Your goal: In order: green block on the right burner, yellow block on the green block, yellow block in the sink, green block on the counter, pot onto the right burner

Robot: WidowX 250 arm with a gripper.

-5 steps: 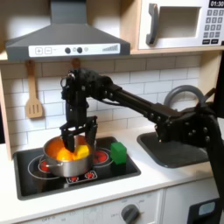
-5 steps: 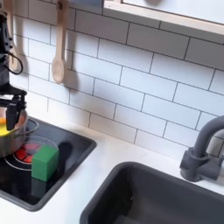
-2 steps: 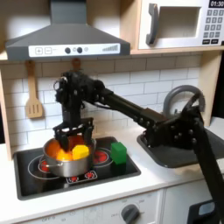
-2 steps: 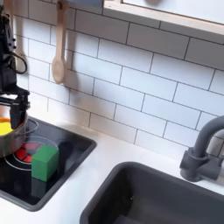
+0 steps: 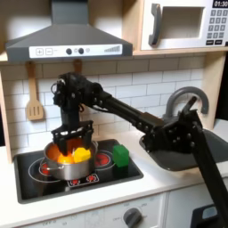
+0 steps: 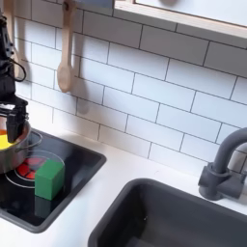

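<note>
In the first exterior view, shiny round steel pot [image 5: 64, 162] on the left burner, small yellow block [image 5: 81, 154] inside, black fingers [image 5: 72, 140] spread just above it, bright green cube [image 5: 120, 156] right on the glossy cooktop [image 5: 36, 173]; in the second exterior view, green cube near-left, dark rounded sink [image 6: 174, 217] right.
</note>
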